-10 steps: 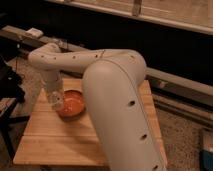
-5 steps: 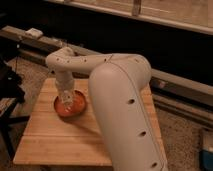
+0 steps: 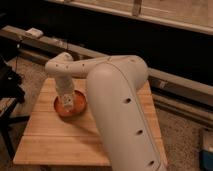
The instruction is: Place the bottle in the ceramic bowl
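The ceramic bowl (image 3: 79, 96), orange-red inside with a darker rim, sits on the left half of a wooden table (image 3: 55, 142). My gripper (image 3: 66, 100) hangs from the white arm and points straight down above the bowl. A pale shape at its tip, above the bowl, is part of the gripper (image 3: 68, 103). The wrist hides most of it. I cannot tell whether the bottle rests on the bowl's bottom or is still held.
My big white arm link (image 3: 120, 110) covers the table's middle and right. A dark chair or stand (image 3: 10, 85) is just left of the table. A raised ledge (image 3: 45, 42) runs behind it, with a small white object (image 3: 34, 32) on it.
The gripper has moved right, from the bowl's left edge to over its middle, and has come down.
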{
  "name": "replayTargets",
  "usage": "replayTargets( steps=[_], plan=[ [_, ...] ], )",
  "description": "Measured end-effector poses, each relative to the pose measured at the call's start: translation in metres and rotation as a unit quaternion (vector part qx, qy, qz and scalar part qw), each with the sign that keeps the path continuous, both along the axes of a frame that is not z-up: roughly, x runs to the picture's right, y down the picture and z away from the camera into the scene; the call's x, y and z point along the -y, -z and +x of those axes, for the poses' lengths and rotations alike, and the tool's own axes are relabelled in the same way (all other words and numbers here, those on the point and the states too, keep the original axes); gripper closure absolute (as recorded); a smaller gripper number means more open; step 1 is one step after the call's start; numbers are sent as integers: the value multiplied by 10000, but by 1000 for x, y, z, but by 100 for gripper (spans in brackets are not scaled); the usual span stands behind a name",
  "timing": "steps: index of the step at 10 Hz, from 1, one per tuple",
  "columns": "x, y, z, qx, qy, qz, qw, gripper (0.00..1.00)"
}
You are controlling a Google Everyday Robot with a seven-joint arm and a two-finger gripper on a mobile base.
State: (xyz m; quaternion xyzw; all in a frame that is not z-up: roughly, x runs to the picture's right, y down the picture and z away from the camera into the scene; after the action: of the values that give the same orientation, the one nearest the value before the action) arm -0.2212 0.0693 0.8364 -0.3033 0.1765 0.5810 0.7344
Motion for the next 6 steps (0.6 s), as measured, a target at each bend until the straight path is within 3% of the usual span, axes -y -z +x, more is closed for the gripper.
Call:
replayTargets(
  steps=[6],
  plan=[
    [-1, 0, 1, 0, -38, 16, 10000, 20]
  ],
)
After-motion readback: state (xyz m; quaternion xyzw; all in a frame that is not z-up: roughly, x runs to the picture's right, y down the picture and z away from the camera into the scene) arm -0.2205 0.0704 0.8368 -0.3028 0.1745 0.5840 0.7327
